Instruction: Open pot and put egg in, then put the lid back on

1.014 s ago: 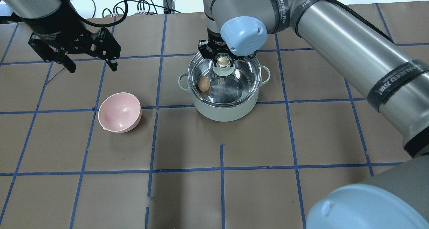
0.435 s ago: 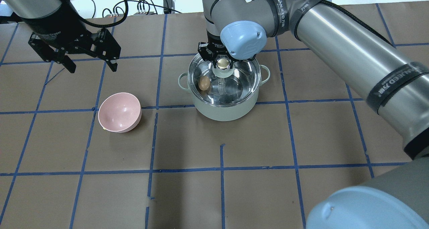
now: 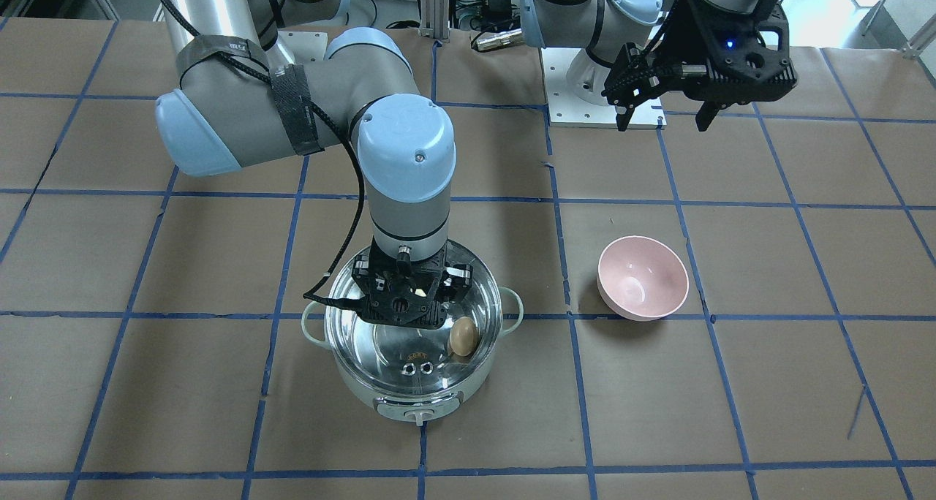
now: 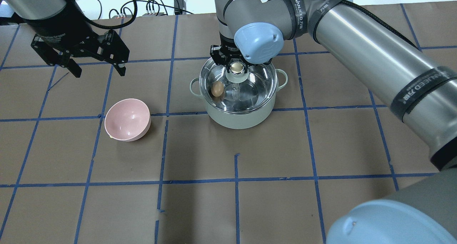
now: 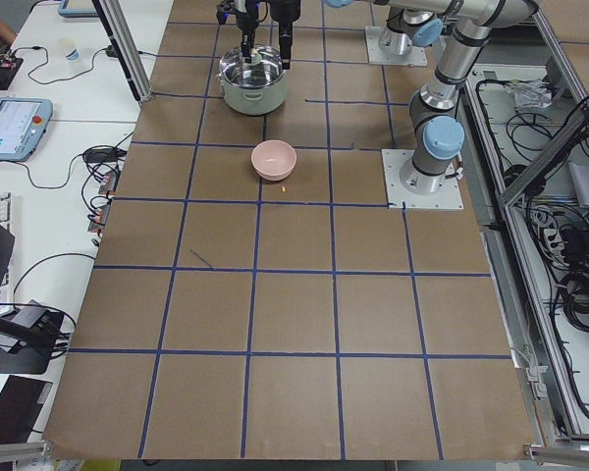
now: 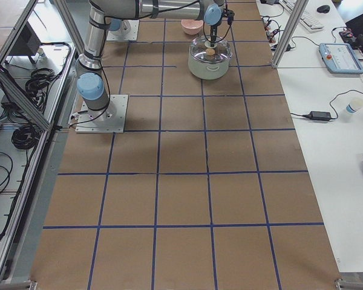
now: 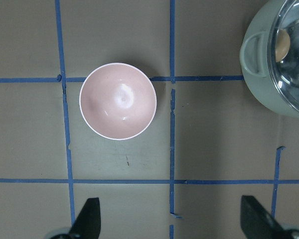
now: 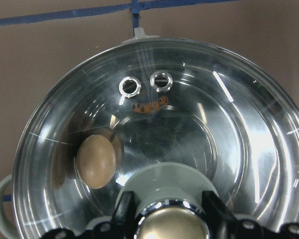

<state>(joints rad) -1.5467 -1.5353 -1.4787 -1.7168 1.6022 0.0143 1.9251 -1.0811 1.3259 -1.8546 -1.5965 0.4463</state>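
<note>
Compared with a second ago, the large round clear glass lid (image 4: pixel 250 90) with its metal rim has stayed almost still over the round pale mint-green pot (image 4: pixel 235 120) with the shiny steel lining, at upper centre of the overhead view. In the last fraction of a second it has hardly shifted. The right gripper (image 4: pixel 236 67) pinches the lid's rounded knob (image 8: pixel 172 226), one finger on each side, as the right wrist view shows at its lower edge. The small tan-brown oval egg (image 4: pixel 217 89) lies inside the pot against the wall, at centre left of that wrist view, under the glass. The two small vent rings (image 8: pixel 129 86) sit at its upper centre. The step in hand is judged to be seating and releasing the lid. The metal rim appears to meet the pot's rim in the front-facing view, but contact all the way round cannot be confirmed. Before you part the fingers, check that the rim sits level and concentric. Then spread them fully clear of the knob and retract straight up, so that you do not drag or tilt the lid. Leave the left gripper (image 4: pixel 99 72) where it hangs, fingers spread and holding nothing, at the upper left of the overhead view, above and apart from the small round pink bowl (image 4: pixel 126 120).
</note>
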